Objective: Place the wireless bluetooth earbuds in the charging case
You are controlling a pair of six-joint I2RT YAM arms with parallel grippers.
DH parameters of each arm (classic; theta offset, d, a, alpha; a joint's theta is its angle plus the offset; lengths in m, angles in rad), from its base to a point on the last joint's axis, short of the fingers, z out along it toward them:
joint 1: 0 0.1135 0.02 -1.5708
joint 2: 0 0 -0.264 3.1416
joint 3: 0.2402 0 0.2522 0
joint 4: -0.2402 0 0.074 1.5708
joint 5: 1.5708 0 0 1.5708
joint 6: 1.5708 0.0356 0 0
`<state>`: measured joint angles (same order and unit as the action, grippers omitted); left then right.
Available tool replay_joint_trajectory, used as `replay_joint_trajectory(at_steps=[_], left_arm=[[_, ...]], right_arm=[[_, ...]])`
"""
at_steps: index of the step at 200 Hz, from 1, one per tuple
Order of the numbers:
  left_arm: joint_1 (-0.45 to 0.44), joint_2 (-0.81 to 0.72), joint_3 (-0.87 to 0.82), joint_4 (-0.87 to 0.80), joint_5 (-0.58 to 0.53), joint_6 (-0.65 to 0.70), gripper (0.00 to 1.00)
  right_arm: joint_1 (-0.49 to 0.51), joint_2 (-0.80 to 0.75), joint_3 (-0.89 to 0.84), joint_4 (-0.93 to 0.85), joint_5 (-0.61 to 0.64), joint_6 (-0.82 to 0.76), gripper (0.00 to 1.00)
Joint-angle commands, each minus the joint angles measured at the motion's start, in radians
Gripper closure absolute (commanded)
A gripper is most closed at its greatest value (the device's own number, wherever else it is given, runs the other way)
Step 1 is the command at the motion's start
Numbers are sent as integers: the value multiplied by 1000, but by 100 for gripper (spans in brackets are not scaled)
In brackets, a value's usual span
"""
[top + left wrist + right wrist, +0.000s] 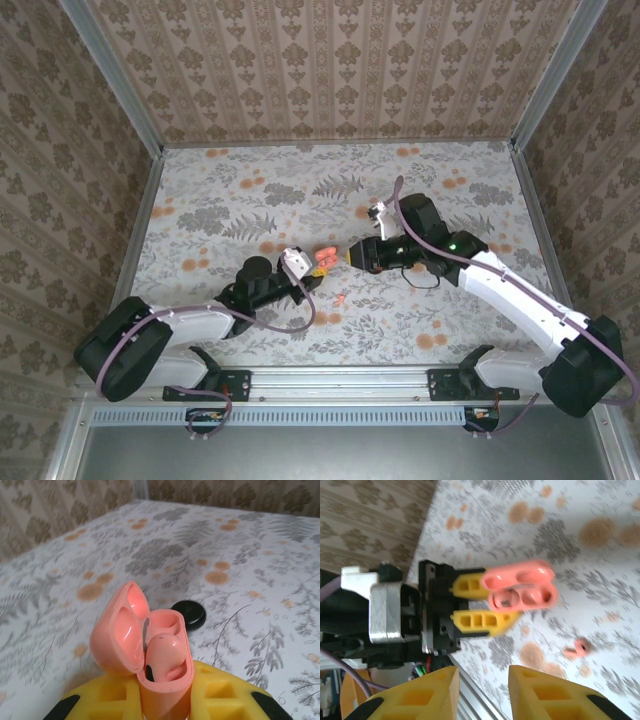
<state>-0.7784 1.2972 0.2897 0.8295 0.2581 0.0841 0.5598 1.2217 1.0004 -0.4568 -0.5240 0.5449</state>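
Fingers (227, 695) of the left end effector (162, 695), yellow and ribbed, clamp the lower body of the charging case (165, 630) from both sides and hold it upright above the tabletop (260, 580). The lid (117, 635) is swung open on its hinge toward 9 o'clock in the left wrist view, so the case's two wells are uncovered. The well nearer the camera holds a glossy, rounded pink form with a dark spot on its near edge; I cannot tell whether that is an earbud. A round black shape shows behind the case in the left wrist view, at about 1 o'clock from it. From overhead, the case sits near the middle of the tabletop, and the right end effector (484, 692) is just beside it at 3 o'clock, its tip pointing toward the case. In the right wrist view its yellow fingers (545, 695) stand apart with nothing between them, facing the open case head-on. A small curled pink piece (577, 647) lies on the tabletop at about 5 o'clock from the case, apart from both arms; what it is I cannot make out.
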Motion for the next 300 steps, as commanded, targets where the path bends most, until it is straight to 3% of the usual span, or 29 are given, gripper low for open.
replay_joint_trajectory(at_steps=[1, 36, 126, 185, 300], left_arm=[[-5, 5, -20, 75, -102, -105, 82], [-27, -10, -21, 15, -200, -132, 83], [-35, -164, -54, -173, -499, -210, 82], [-25, -270, -79, -228, -531, -200, 82], [-10, -300, -83, -254, -531, -203, 82]], right_arm=[[0, 76, 69, -266, 92, -28, 67], [3, 237, 136, -403, 134, 0, 64], [83, 521, 199, -352, 130, 77, 61], [103, 651, 258, -334, 111, 57, 61], [108, 741, 293, -303, 62, 42, 62]])
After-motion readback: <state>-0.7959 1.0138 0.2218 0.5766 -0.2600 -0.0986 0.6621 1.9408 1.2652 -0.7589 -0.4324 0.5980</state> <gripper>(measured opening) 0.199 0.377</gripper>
